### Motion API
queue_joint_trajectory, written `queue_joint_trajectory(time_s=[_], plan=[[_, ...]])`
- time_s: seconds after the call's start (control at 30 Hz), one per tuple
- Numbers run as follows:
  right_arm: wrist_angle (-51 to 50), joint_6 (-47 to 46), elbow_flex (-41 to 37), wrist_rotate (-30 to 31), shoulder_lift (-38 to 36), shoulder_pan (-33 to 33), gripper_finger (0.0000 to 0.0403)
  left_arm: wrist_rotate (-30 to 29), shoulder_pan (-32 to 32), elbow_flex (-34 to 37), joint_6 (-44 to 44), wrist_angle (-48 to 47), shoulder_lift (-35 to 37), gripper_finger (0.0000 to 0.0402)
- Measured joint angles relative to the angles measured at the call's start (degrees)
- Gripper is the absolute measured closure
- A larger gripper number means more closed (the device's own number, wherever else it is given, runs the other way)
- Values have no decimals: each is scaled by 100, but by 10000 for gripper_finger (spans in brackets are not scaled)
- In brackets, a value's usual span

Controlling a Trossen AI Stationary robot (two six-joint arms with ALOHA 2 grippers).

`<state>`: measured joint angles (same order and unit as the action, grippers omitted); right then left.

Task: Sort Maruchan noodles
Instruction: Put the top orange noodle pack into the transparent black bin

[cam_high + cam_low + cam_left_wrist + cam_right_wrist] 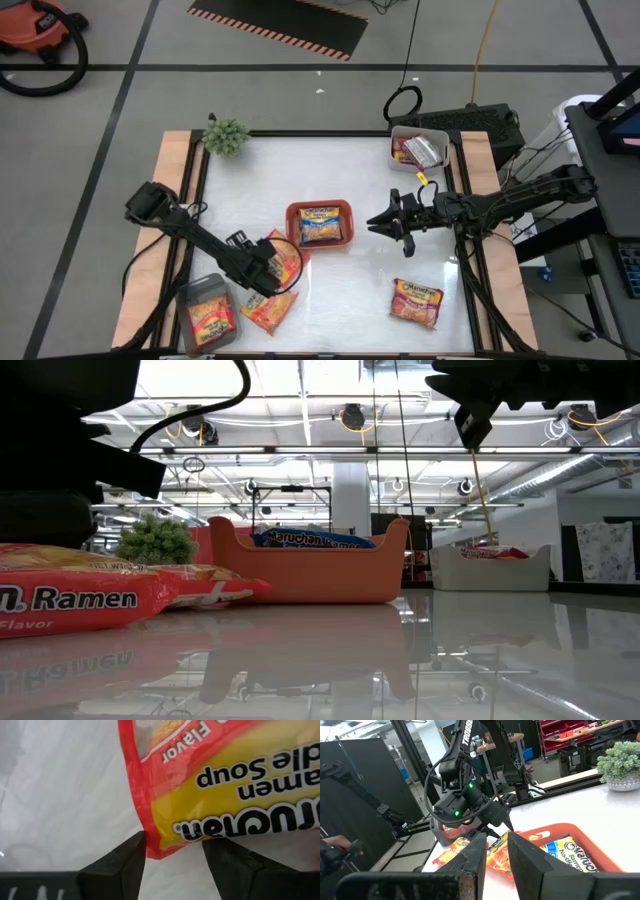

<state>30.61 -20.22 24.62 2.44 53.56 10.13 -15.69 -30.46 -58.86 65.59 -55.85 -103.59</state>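
The white glossy tabletop [340, 270] has wooden side rails and sits on a grey floor marked with dark lines; a red vacuum [35, 30] stands at the far left. In the low view, a bright ceiling with lamps and racks fills the room behind. A small green plant [227, 135] stands at the far left corner of the tabletop.

An orange tray [320, 224] in the middle holds a blue-yellow noodle packet [320, 227]. A clear tray [418, 148] at the far right holds a red-pink packet [408, 150]. A grey tray [207, 310] at the near left holds an orange packet [211, 320], and another orange packet [417, 301] lies loose at the near right.

The left arm reaches from the left edge toward the near middle; the left end effector [173, 851] is open around the corner of an orange-yellow packet [235, 785], beside another packet [268, 310] lying near it. The right arm stretches in from the right side, and the right end effector [382, 222] hovers just right of the orange tray, its fingers [470, 865] slightly apart and holding nothing.
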Motion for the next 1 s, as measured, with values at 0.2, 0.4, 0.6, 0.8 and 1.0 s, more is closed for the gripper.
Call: queue_joint_trajectory(time_s=[0.2, 0.4, 0.6, 0.8, 1.0], plan=[[-7, 10, 0, 42, 0, 0, 328, -66, 23, 140, -286, 277, -2, 256], [-11, 17, 0, 46, 0, 0, 328, -84, 83, 145, -473, 343, -17, 351], [-16, 39, 0, 46, 0, 0, 328, -396, 84, 158, -516, 201, 127, 395], [-49, 103, 0, 50, 0, 0, 328, -462, 70, 149, -209, 56, 611, 397], [-90, 121, -2, 50, 0, 0, 328, -730, -200, 140, 54, -7, 1044, 398]])
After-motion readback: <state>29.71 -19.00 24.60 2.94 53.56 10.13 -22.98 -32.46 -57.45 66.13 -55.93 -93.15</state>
